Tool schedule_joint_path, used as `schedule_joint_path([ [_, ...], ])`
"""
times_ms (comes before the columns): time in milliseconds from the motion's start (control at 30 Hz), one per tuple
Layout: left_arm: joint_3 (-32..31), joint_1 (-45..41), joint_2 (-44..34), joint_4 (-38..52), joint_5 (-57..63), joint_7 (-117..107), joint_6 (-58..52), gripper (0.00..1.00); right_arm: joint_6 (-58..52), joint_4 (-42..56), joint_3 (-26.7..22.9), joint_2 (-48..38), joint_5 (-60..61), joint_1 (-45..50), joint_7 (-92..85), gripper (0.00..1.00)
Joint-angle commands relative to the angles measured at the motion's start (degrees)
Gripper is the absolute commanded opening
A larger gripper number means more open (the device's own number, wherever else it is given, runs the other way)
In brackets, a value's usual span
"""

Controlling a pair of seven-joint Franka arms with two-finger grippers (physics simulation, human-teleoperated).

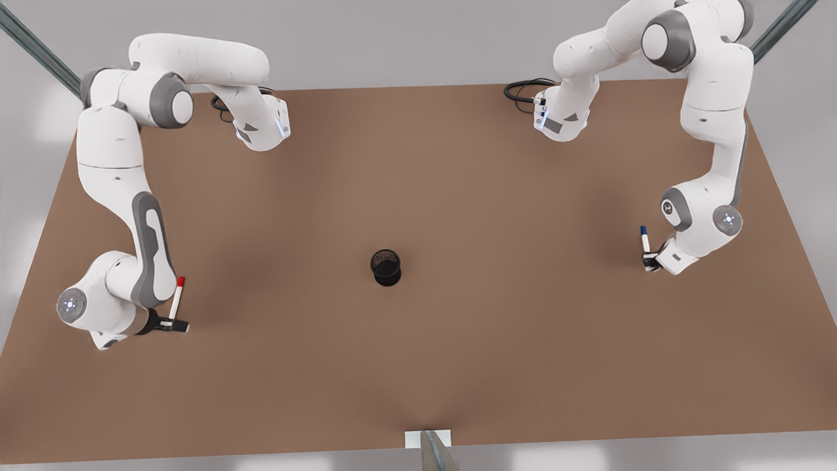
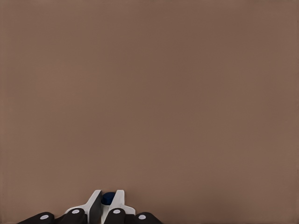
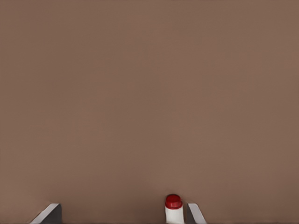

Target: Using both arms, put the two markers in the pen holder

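The pen holder (image 1: 386, 266), a small black mesh cup, stands upright at the table's middle. At the front view's right, my left gripper (image 1: 649, 263) (image 2: 106, 205) is shut on the blue-capped marker (image 1: 645, 241), whose cap (image 2: 108, 198) shows between the fingers. At the front view's left, my right gripper (image 1: 175, 324) (image 3: 122, 214) is open with its fingers wide apart. The red-capped marker (image 1: 177, 297) (image 3: 174, 210) stands between them, close beside one finger (image 3: 195, 213). Both grippers are far from the holder, one on each side.
The brown table (image 1: 418, 366) spreads wide between the arms and the cup. Both arm bases with black cables (image 1: 523, 91) sit along the far edge. A metal post (image 1: 433, 450) rises at the middle of the near edge.
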Motion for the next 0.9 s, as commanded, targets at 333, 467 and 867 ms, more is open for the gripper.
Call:
schedule_joint_path([
  [333, -0.03, -21.15, -12.74, 19.40, 0.06, -27.77, -44.08, 0.21, 3.66, -2.14, -0.41, 0.27, -2.38, -1.85, -11.13, 0.97],
  [467, -0.12, -30.30, -11.07, 31.70, -0.73, -42.36, -53.66, 0.21, 3.66, -2.14, -0.41, 0.18, -2.38, -2.03, -11.13, 0.97],
  [867, -0.47, -51.74, -0.08, 42.78, -17.43, -89.20, -10.87, 0.21, 4.63, -5.65, -0.32, -1.05, -4.93, -1.41, -10.52, 0.37],
])
